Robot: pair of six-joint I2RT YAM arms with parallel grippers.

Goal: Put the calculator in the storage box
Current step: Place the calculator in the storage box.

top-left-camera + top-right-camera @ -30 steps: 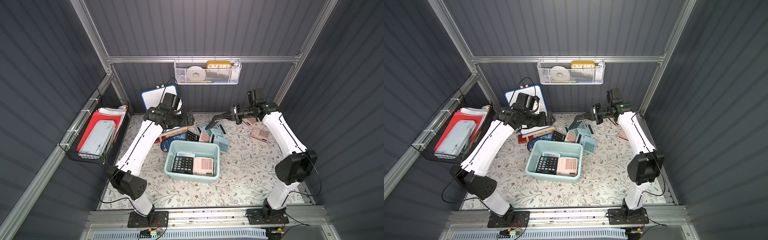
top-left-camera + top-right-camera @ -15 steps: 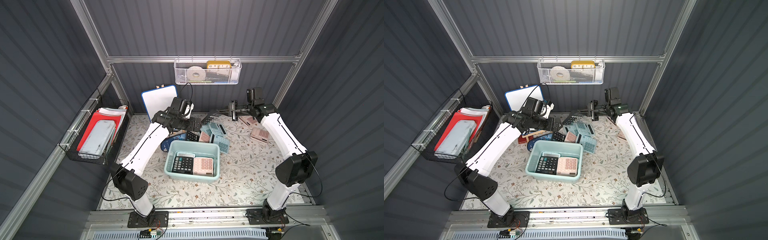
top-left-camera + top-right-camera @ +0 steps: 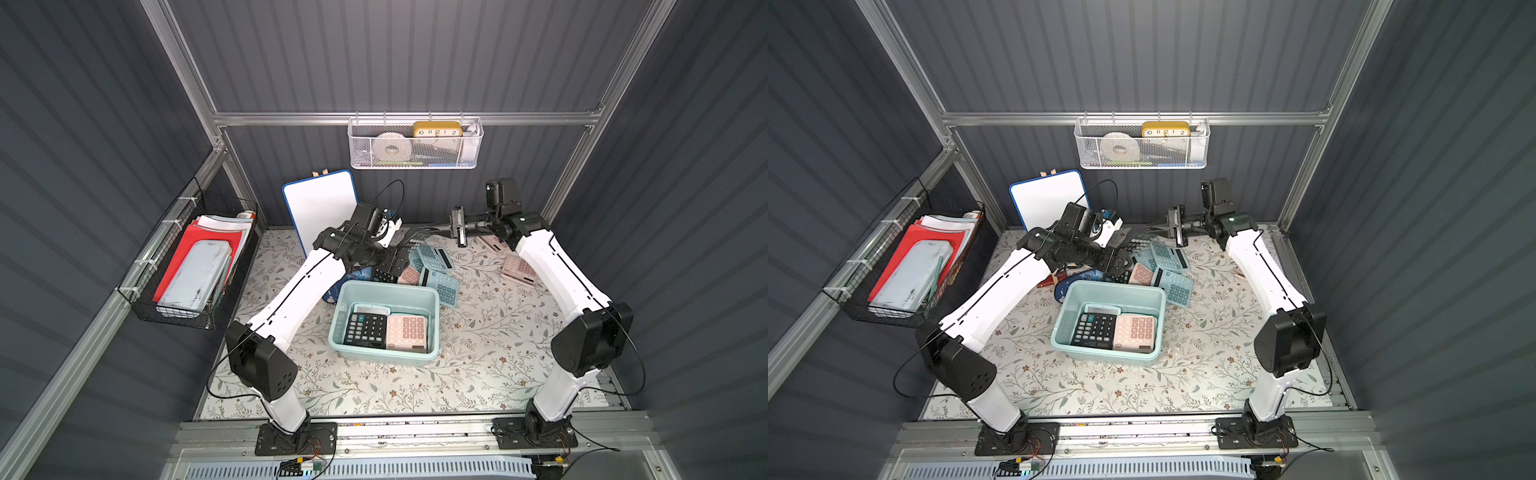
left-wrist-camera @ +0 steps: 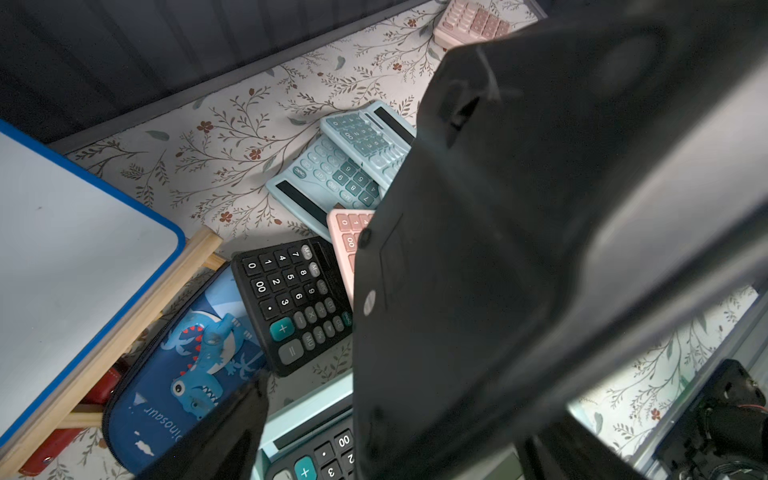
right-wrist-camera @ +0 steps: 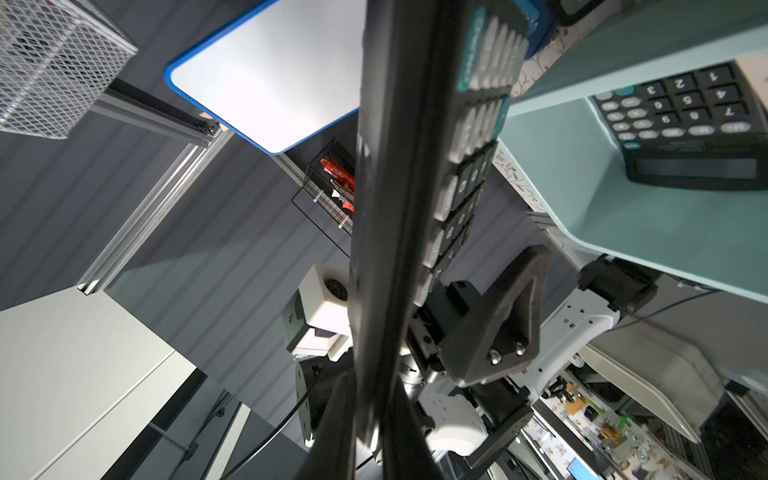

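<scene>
Black calculator (image 5: 395, 187) aloft, clenched edge-on in the right jaws behind the storage box (image 3: 384, 285).
The left jaws stand released and spread wide close beside it, a gap showing next to the calculator's back in the left wrist view. The mint box on the floral table (image 3: 498, 353) holds two more calculators (image 3: 365, 330), black and pink, side by side; teal calculators (image 3: 442, 286) lie loose just behind it.

Whiteboard (image 3: 320, 203) at back; dinosaur pencil case (image 4: 183, 374) beside; mesh basket (image 3: 361, 160): clock (image 3: 437, 129), perhaps tape (image 3: 390, 147).
</scene>
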